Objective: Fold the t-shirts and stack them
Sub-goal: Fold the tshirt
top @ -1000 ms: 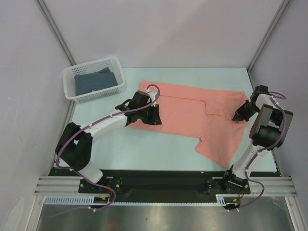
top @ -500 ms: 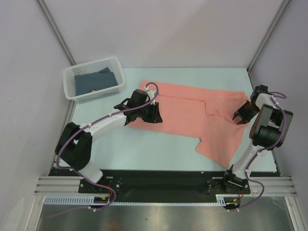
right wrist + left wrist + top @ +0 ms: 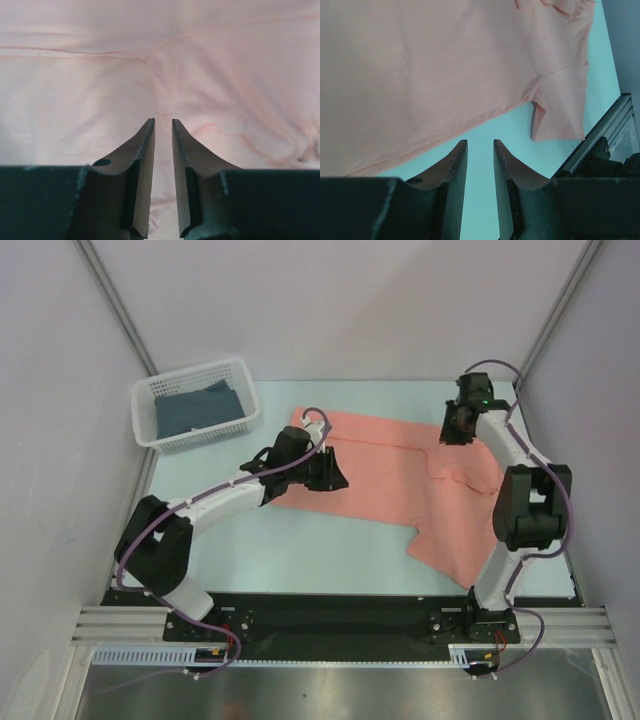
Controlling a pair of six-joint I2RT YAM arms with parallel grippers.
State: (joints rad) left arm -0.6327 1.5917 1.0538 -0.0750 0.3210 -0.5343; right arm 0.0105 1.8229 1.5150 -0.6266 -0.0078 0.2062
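Observation:
A salmon t-shirt [image 3: 390, 475] lies partly folded on the teal table, with one sleeve [image 3: 455, 540] hanging toward the near right. My left gripper [image 3: 338, 477] hovers over the shirt's near left part. In the left wrist view its jaws [image 3: 480, 142] stand a narrow gap apart over bare table, with the shirt's hem [image 3: 445, 65] just beyond. My right gripper [image 3: 452, 430] is at the shirt's far right edge. In the right wrist view [image 3: 163, 121] its jaws are narrowly apart and empty above the cloth [image 3: 225, 65]. A folded dark blue shirt [image 3: 195, 408] lies in the basket.
A white plastic basket [image 3: 145, 400] stands at the far left corner of the table. Grey walls close in the left, right and back sides. The black rail [image 3: 340, 615] with the arm bases runs along the near edge.
My right arm has swung from the shirt's right edge up and left to its far edge. My left gripper has shifted slightly right over the shirt.

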